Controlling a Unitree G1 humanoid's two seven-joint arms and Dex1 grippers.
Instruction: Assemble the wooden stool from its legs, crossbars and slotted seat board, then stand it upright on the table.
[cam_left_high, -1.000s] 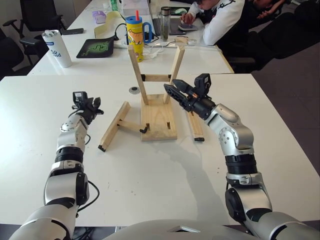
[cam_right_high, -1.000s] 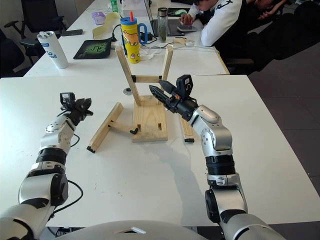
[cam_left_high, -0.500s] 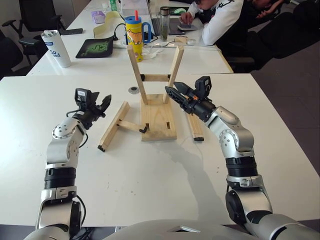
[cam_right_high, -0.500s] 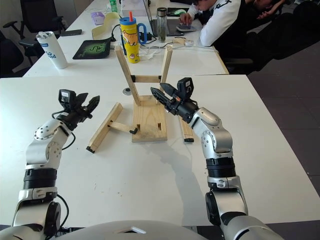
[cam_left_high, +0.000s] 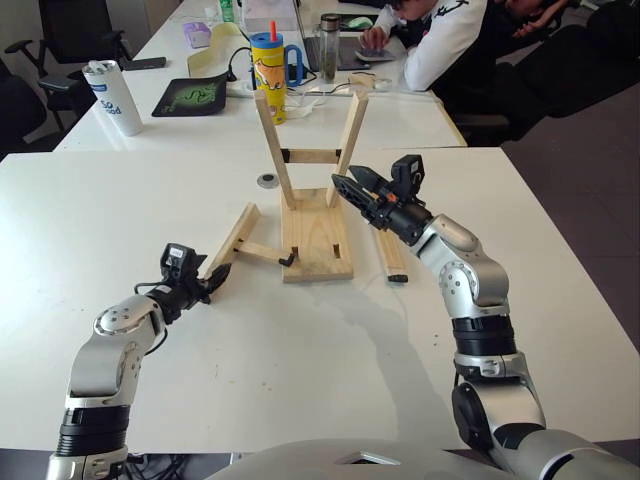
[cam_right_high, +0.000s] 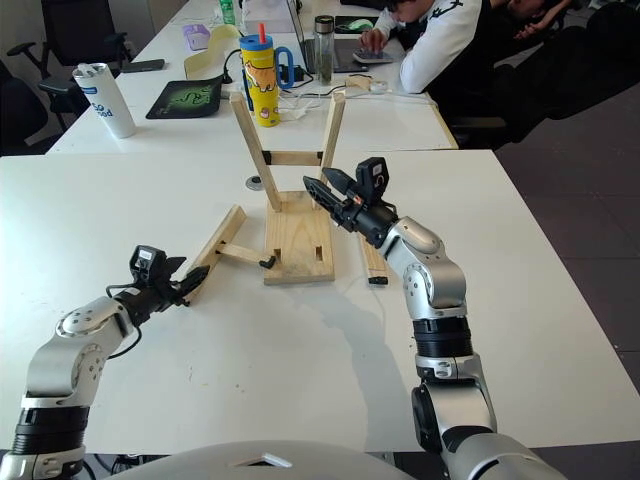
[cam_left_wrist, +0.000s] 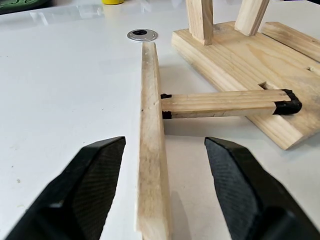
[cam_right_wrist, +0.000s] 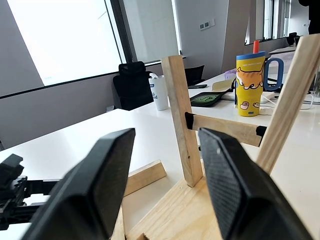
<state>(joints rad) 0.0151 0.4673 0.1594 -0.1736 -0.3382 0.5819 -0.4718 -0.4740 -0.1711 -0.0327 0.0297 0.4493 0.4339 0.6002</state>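
Leg (cam_left_wrist: 151, 140) lies between spread left fingers (cam_left_wrist: 85, 192), untouched.

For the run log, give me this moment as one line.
left gripper open around end of loose leg | right gripper open by upright leg pair | seat board flat | assembly unfinished

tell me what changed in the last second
The left gripper swung back toward the robot and down to the near end of the loose leg, open on either side of it, nothing gripped. The right gripper stayed open beside the upright legs; the seat board did not move.
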